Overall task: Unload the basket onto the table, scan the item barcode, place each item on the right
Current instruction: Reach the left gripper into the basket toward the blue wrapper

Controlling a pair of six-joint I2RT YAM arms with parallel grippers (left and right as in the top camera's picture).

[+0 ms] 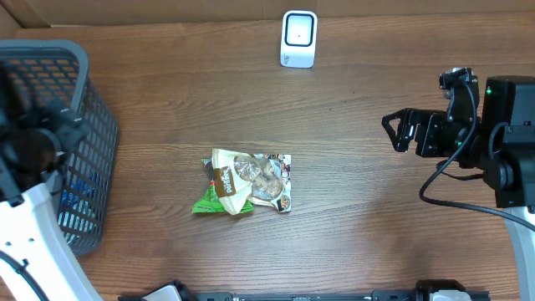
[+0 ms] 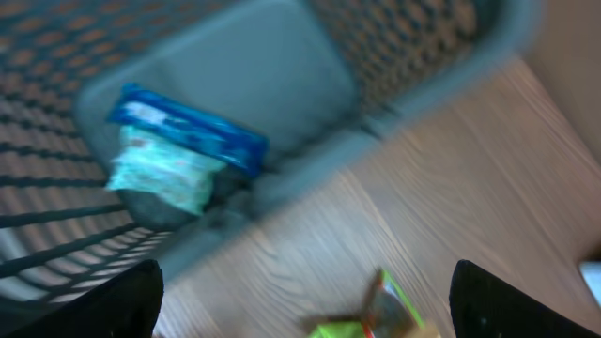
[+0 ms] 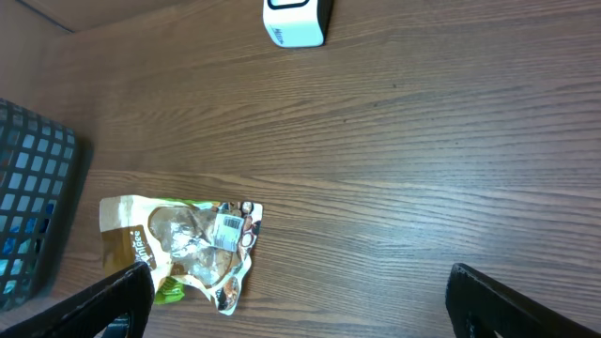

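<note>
Open table [image 1: 376,125] is being left around the pouch [image 1: 247,182]; passage is being blocked leftward by the basket [image 1: 94,142], rearward by the scanner [image 1: 298,38].

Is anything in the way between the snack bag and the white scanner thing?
No, nothing visible. Only bare wooden table lies between the snack bag and the scanner. The basket sits off to the side.

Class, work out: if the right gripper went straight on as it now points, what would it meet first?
Probably bare table, not the snack bag: ahead of the right gripper only wood shows, though depth is unclear.
</note>
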